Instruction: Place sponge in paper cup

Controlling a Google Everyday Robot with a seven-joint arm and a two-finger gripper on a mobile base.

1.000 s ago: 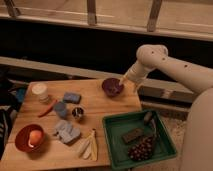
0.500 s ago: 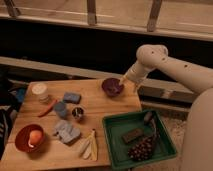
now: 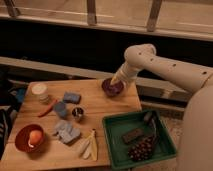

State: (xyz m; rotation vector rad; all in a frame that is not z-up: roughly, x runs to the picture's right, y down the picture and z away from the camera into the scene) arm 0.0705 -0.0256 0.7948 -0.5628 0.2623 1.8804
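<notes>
The sponge, a small light-blue block, lies flat on the wooden table left of centre. The paper cup, short and cream-white, stands upright near the table's back left corner, a short way left of the sponge. My gripper hangs at the back right of the table, just over the purple bowl. It is open and holds nothing. It is far to the right of both sponge and cup.
A blue-grey cup and a small metal cup stand in front of the sponge. A pale grey-blue pile, a red bowl, a banana and a red-orange stick lie nearby. A green tray holds dark items at the right.
</notes>
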